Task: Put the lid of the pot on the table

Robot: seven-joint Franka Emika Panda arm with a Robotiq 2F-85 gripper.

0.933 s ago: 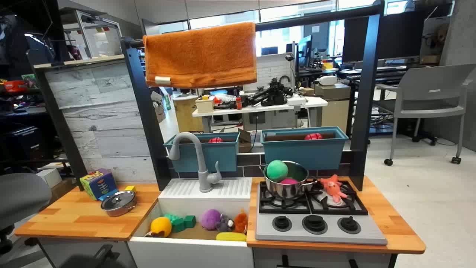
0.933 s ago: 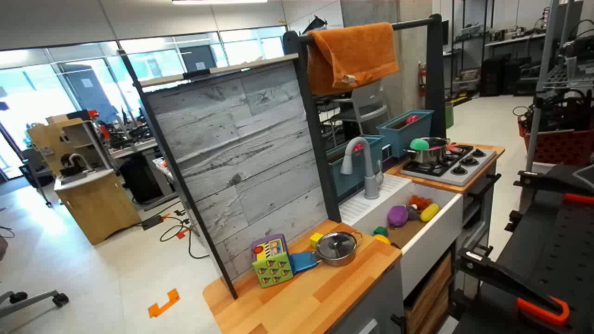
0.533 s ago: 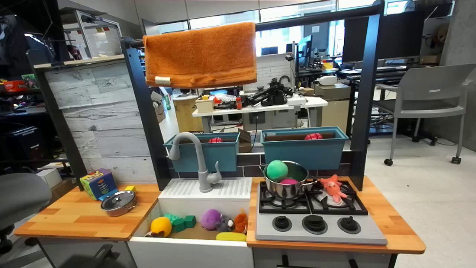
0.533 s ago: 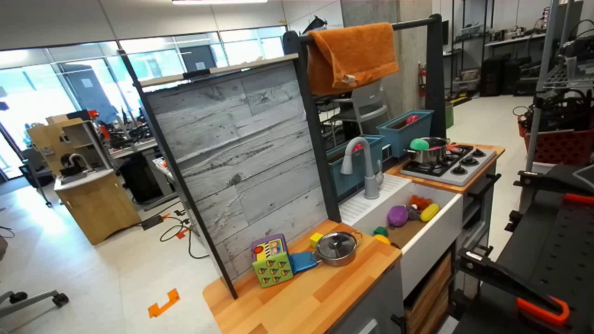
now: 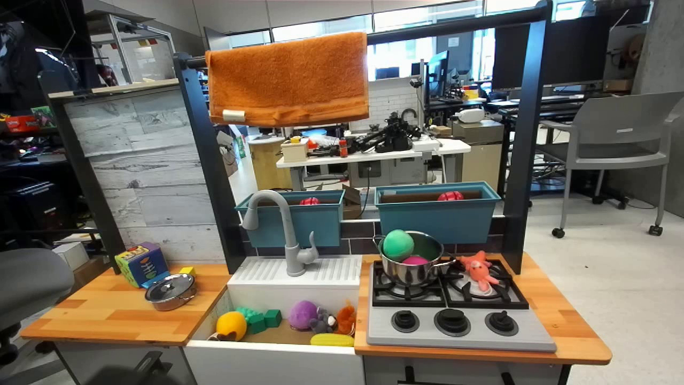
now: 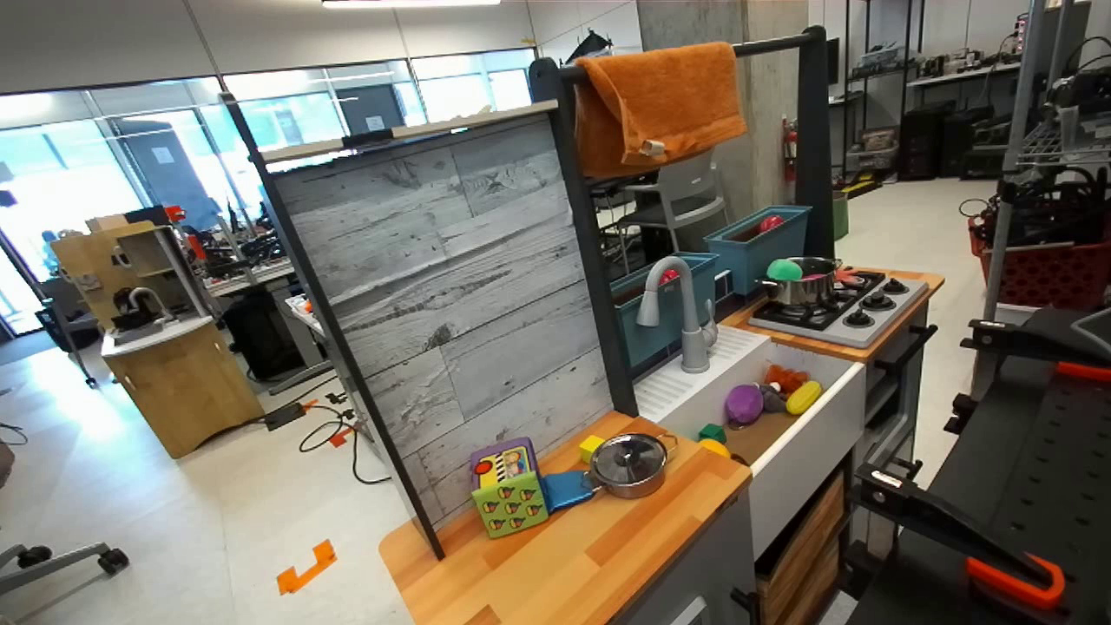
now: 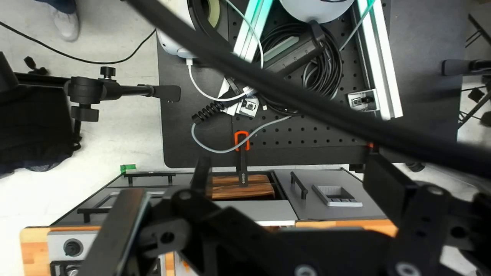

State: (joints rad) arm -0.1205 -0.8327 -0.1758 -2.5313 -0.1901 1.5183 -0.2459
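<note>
Silvery pot [image 5: 176,303] wears lid [image 5: 171,287] — pan [image 5: 409,275] holds green ball [image 5: 398,245].

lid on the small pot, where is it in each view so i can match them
In an exterior view: lid at lower left, on the small pot; stove right of centre.
In an exterior view: lid below centre, slightly right; stove farther right.
Wrist view: lid not visible; stove partly shows at lower left.
Shared landmark: stove.
</note>
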